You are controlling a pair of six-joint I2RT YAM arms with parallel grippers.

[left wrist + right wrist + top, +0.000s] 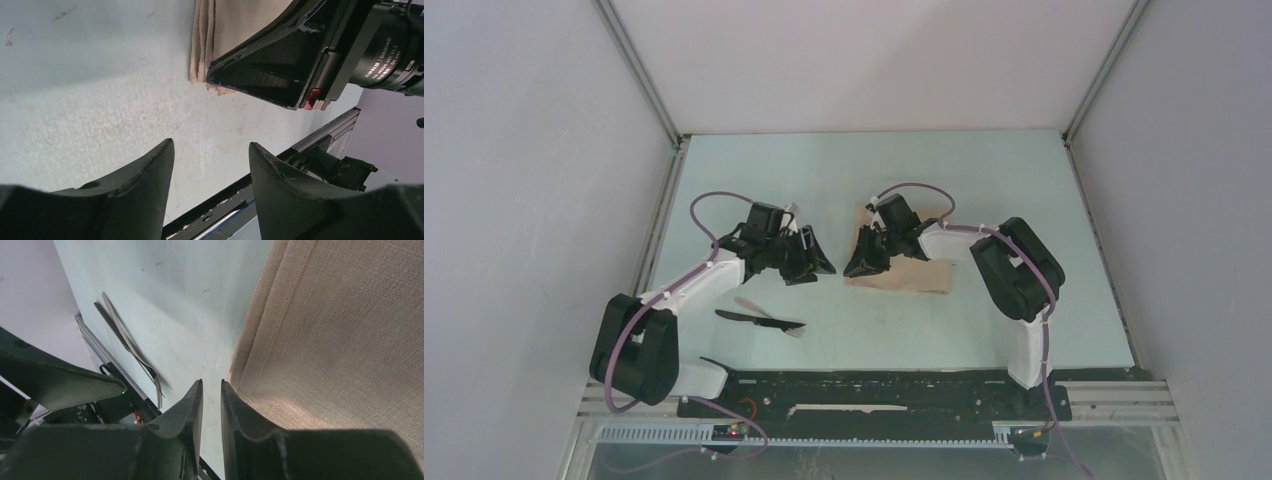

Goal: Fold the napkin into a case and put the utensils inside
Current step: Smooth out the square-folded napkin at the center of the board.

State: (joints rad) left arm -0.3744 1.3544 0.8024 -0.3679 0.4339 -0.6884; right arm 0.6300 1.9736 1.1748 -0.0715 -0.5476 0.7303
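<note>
Napkin (pixel 919 276) folded, flat on table (pixel 984 180), centre-right. Utensils (pixel 760 319) loose on table near left arm. Right gripper (pixel 211 382) at napkin's left edge, jaws nearly together, nothing between. Left gripper (pixel 210 143) apart, empty, over bare table.

Tan napkin (pixel 914 274) folded, utensils (pixel 759 320) loose nr.

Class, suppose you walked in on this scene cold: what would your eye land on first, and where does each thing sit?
The folded tan napkin stands out mid-way across the pale table, with the right tool poised at its left edge. The left tool hangs open beside it over bare table. Slim dark utensils lie together nearer the front, by the left arm.
</note>
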